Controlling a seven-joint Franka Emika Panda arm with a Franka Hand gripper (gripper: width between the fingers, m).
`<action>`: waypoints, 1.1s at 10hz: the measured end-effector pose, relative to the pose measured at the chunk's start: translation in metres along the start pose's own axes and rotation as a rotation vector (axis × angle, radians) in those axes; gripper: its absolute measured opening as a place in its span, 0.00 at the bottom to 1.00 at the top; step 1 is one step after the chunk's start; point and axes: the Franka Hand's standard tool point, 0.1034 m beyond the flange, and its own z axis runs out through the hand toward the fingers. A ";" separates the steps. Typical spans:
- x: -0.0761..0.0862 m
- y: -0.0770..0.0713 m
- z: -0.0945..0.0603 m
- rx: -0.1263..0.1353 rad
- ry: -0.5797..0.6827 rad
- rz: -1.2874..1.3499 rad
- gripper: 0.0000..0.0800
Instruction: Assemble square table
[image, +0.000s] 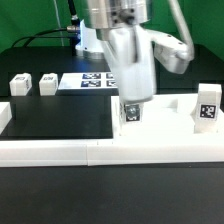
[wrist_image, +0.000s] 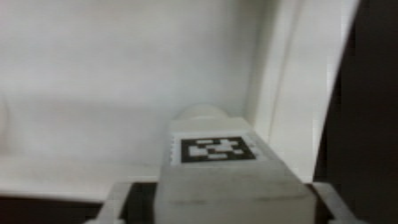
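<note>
The gripper (image: 131, 101) is seen pointing straight down, its fingers clenched on a leg (image: 131, 114), which is held upright with its tag turned to the camera. In the wrist view the same leg (wrist_image: 217, 150) is shown clamped between the two dark fingers (wrist_image: 128, 200), over the white slab (wrist_image: 107, 90) and near its edge. The slab (image: 170, 128) is laid flat on the black table (image: 60, 118) at the exterior view's right, just behind the white rail (image: 60, 152). The held leg is placed at the slab's corner toward the exterior view's left; whether it is seated there cannot be told. A second leg (image: 208, 105) is stood at the slab's far right. A third leg (image: 20, 85) and a fourth leg (image: 47, 83) are set on the table at the left, beside the marker board (image: 88, 80)
</note>
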 end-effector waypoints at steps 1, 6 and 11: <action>0.000 0.000 0.000 0.013 -0.033 0.111 0.36; 0.000 0.000 0.001 0.012 -0.046 0.327 0.46; -0.012 0.005 0.004 0.009 -0.012 -0.115 0.81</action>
